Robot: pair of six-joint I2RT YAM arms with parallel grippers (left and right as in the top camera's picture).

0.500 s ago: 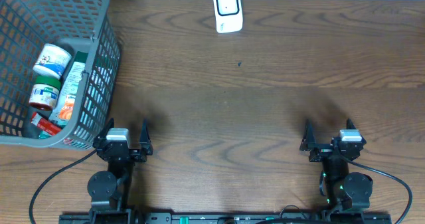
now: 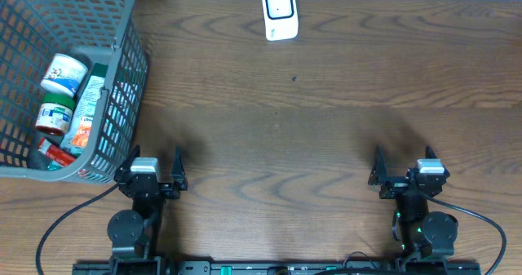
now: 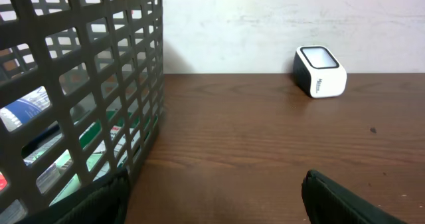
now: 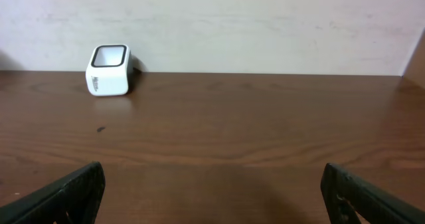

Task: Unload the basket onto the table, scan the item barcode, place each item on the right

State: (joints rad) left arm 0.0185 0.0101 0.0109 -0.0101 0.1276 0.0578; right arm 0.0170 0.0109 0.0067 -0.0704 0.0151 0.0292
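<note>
scene: brown wood-grain table (image 2: 294, 112), grey plastic lattice basket (image 2: 129, 67) at its far left, small white box-shaped scanner with a dark window (image 2: 279, 12) at the far edge, middle
task items: all inside the basket, namely white tub with blue label (image 2: 64, 73), green-lidded jar (image 2: 54, 117), flat orange-and-white pouch (image 2: 85, 116), red pack (image 2: 54, 152); which one gets scanned, cannot tell
left gripper (image 2: 157, 154): jaws spread wide, nothing between them, at the near edge just beside the basket's near corner
right gripper (image 2: 402, 154): jaws at full spread, empty, near edge, well apart from basket and scanner
step: very start, no item out of the basket
next move: probably the left arm, being closest; rise over the rim, drop in, close on one item, top-down since they lie packed against the wall
then: carry to the scanner, barcode facing the dark window
risk: finger snagging the lattice; barcode sides not visible from here
</note>
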